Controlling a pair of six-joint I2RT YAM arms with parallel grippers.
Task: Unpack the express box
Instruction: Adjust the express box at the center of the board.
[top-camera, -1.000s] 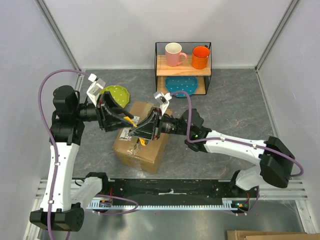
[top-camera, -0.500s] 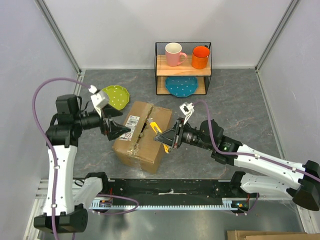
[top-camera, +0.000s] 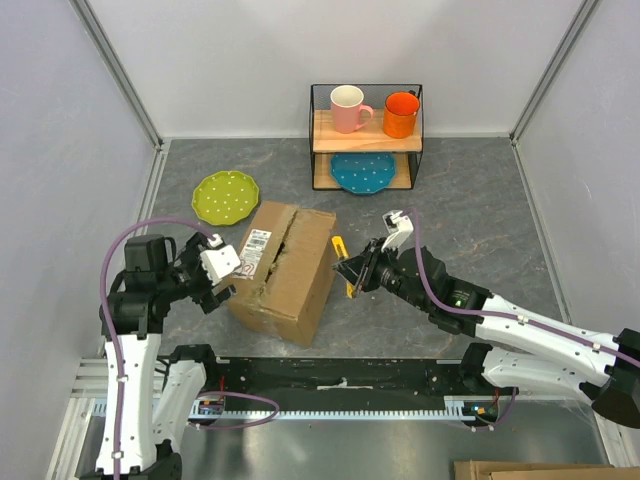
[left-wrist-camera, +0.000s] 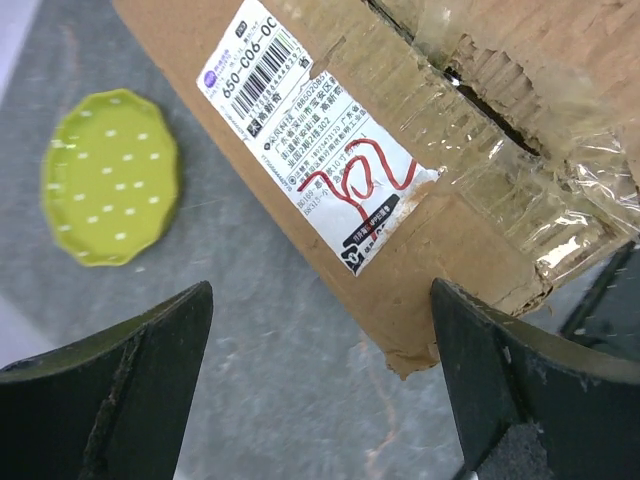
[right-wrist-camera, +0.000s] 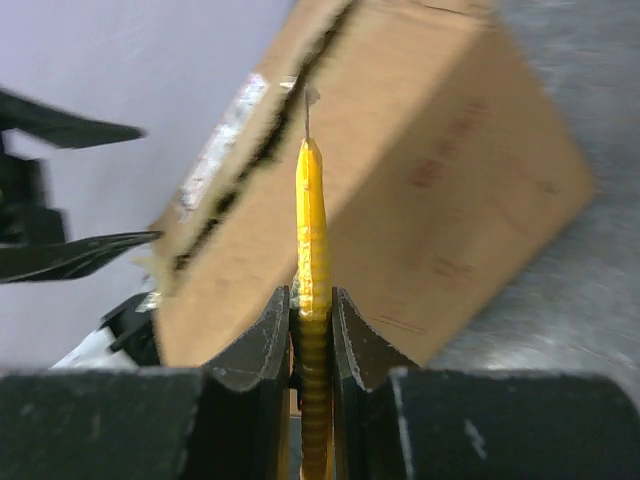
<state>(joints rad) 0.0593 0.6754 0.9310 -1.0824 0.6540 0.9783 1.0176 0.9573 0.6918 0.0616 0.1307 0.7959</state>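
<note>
Express box (top-camera: 285, 268) at frame centre, between both grippers.
Left gripper (top-camera: 224, 284), jaws spread, sits just left of its labelled end; right gripper (top-camera: 356, 272), just right of it, pinches a yellow knife (top-camera: 343, 262). Both have drawn back off its top since a second ago.

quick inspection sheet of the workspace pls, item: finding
surface: grey marbled table
job's things: box between the arms, taped seam split, flaps down, label on top
clutter: green plate beside box; rack holding pink mug, orange mug, blue plate
grippers: left gripper open, empty, facing the label; right gripper shut on yellow cutter, tip toward the seam
cables: purple cables loop along both arms, off the box
surroundings: white walls; flat cardboard beyond the near edge
</note>
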